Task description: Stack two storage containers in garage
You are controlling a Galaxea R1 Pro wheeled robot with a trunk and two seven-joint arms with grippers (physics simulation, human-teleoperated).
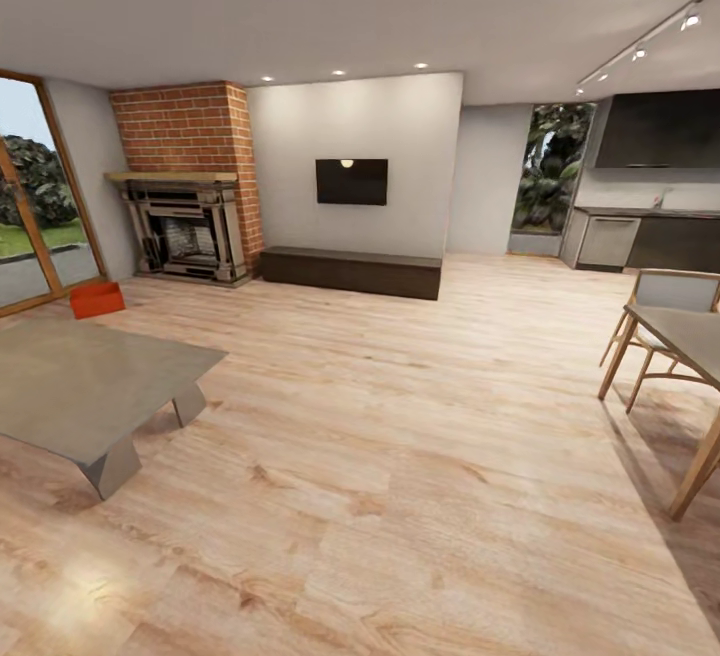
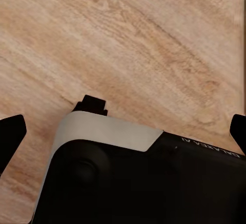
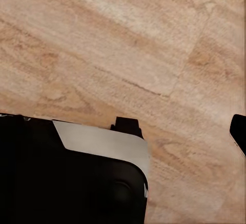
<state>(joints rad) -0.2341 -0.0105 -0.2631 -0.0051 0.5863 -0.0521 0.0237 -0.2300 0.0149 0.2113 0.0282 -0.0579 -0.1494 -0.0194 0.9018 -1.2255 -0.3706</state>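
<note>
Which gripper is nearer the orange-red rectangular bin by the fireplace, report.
Left, probably. The orange-red rectangular bin lies far ahead-left; left gripper and right gripper both hang over plank flooring.

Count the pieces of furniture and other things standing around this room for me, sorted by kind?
Orange-red storage container: 1
Coffee table: 1
Brick fireplace: 1
Wall television: 1
Dark low bench: 1
Dining table: 1
Wooden chair: 1
Total: 7
</note>
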